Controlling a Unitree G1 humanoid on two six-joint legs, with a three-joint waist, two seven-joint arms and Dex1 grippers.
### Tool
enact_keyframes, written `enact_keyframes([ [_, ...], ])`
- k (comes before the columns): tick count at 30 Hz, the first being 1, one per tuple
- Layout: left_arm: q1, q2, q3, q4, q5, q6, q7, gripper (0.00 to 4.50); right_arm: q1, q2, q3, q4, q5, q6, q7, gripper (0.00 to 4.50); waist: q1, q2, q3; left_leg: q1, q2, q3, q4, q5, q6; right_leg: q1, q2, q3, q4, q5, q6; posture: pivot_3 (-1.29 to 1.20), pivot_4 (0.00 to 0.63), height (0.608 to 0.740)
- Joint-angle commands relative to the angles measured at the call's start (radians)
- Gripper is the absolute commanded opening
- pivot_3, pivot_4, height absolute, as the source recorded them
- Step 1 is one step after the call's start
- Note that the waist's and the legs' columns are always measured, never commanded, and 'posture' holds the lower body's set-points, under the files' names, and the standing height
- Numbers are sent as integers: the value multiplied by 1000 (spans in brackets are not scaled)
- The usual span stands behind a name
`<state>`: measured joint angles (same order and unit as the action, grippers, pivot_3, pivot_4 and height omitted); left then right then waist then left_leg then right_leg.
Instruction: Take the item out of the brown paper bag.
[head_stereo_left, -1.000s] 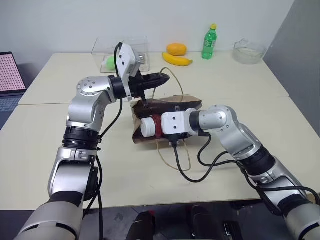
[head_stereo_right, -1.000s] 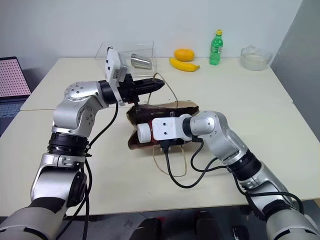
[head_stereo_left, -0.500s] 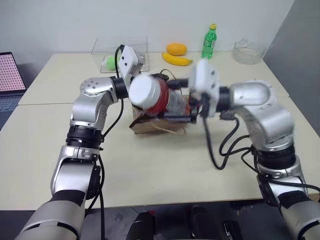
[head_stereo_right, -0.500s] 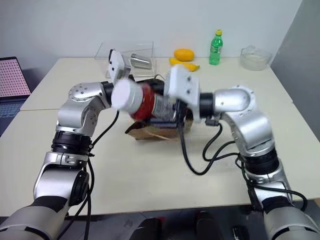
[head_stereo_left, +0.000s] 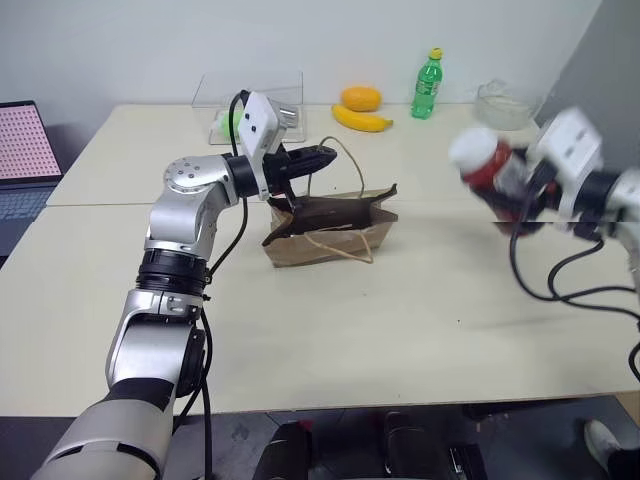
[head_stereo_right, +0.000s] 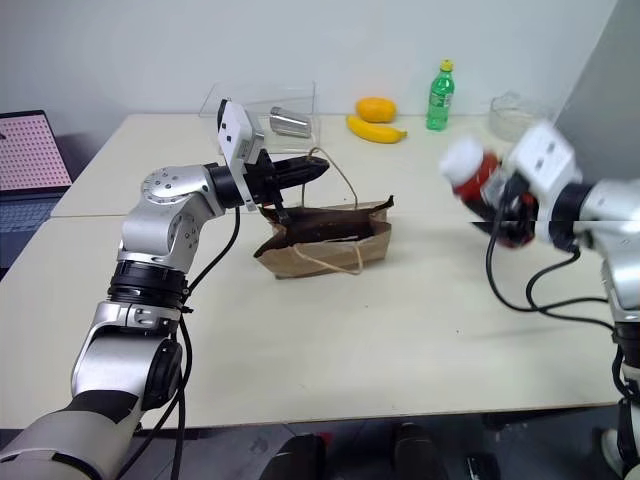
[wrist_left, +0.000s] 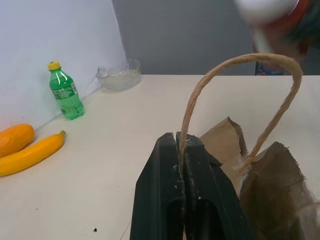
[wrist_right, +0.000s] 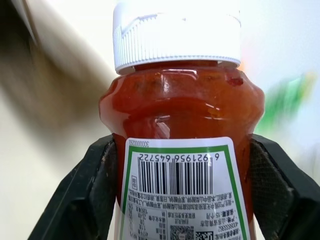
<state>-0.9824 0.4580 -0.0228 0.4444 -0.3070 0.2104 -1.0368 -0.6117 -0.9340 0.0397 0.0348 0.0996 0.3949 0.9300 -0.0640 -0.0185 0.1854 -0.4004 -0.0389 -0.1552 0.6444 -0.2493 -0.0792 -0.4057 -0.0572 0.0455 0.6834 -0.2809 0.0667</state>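
The brown paper bag (head_stereo_left: 330, 232) lies crumpled on the table, its mouth facing up. My left gripper (head_stereo_left: 322, 156) is shut on one tan string handle (wrist_left: 240, 95) and holds it up above the bag. Out at the right, well clear of the bag, my right gripper (head_stereo_left: 497, 178) is shut on the item (head_stereo_left: 482, 165), a red bottle with a white cap (wrist_right: 175, 32). Its black fingers (wrist_right: 95, 185) clamp both sides of the labelled body, cap pointing left and up in the eye views.
At the back of the table stand a green bottle (head_stereo_left: 427, 84), a banana (head_stereo_left: 360, 119), an orange fruit (head_stereo_left: 359, 97), a glass bowl (head_stereo_left: 500, 103) and a clear box (head_stereo_left: 245, 100). A laptop (head_stereo_left: 22, 145) sits far left.
My right gripper pulled the red bottle out of the bag, lifted it and swung it far to the right. The bag has slumped flatter. My left gripper kept still on the handle.
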Motion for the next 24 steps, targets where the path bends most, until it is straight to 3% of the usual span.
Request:
enact_keyframes([
  [1,-34,-7,11,-18,-1,-18,-4,0,-43,-29,94,134,-165,-218,-22,3123,-13,1,0,0,0,1,0,0,0,0,0,0,0,0,0,0,150,740],
  [9,-26,-3,12,-35,-3,-13,-7,0,-108,13,208,380,-266,-389,55,3123,-22,1,0,0,0,1,0,2,-3,0,0,1,-1,0,0,0,150,740],
  [13,-23,-4,14,-31,-2,-18,-4,0,-124,12,203,408,-262,-396,102,4465,-19,1,0,0,0,0,0,2,-3,1,0,0,-1,0,0,0,150,740],
  [14,-22,-5,13,-30,-2,-19,-3,0,-122,8,190,398,-251,-388,112,4465,-19,1,0,0,0,0,0,2,-3,1,0,0,-1,0,0,0,150,740],
  [18,-21,-6,11,-19,2,-27,-5,0,-76,-30,89,253,-151,-294,162,4465,-18,1,0,0,0,-1,0,2,-3,1,0,0,-1,0,0,0,150,740],
  [24,-63,6,3,83,38,-102,-36,0,123,-5,-156,-238,157,86,145,4465,-14,1,0,-1,0,-2,0,2,-3,1,0,-1,-1,0,0,0,150,740],
])
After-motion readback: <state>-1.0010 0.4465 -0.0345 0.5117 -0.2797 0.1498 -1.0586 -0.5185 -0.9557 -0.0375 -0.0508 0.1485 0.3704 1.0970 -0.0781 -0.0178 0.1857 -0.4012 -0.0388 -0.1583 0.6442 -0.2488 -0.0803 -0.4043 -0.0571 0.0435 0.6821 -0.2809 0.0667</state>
